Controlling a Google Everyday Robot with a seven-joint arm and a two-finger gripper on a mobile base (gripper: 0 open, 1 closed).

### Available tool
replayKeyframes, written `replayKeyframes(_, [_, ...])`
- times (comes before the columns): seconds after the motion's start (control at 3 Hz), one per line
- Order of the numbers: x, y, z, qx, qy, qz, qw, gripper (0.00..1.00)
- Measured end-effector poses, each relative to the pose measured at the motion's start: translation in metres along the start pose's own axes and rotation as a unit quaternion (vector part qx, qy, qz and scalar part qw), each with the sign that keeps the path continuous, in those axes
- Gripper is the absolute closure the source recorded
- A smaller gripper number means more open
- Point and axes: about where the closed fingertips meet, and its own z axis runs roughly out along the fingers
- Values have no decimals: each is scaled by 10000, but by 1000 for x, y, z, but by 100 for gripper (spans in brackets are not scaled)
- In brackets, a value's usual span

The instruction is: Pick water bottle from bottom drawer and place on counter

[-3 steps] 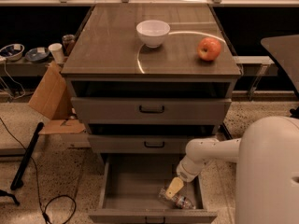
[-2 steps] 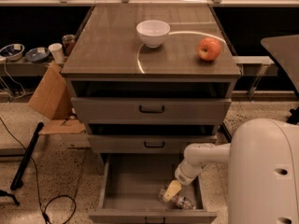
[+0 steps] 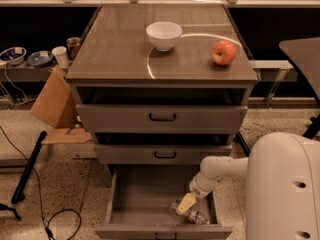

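Note:
The bottom drawer (image 3: pixel 130 204) of the grey cabinet is pulled open. The water bottle (image 3: pixel 191 214) lies on its side on the drawer floor near the front right corner. My gripper (image 3: pixel 186 204) reaches down into the drawer from the white arm on the right, and its pale fingertip sits right over the bottle. The counter (image 3: pixel 120 49) is the cabinet's glossy brown-grey top with a pale arc.
A white bowl (image 3: pixel 163 35) and a red apple (image 3: pixel 223 52) stand on the counter. Two upper drawers (image 3: pixel 162 117) are slightly open. A cardboard box (image 3: pixel 52 104) and cables lie on the floor at left. My white upper arm fills the lower right.
My arm has drawn slightly closer to my base and the gripper has settled lower over the bottle. The bottle has not moved.

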Motion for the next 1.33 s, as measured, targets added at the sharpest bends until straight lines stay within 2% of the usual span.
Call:
replayKeyframes(0.67, [13,-46,35,126,-131,-41,9998,0])
replayKeyframes(1.33, [26,-76,69,53,-30,-4,10000,0])
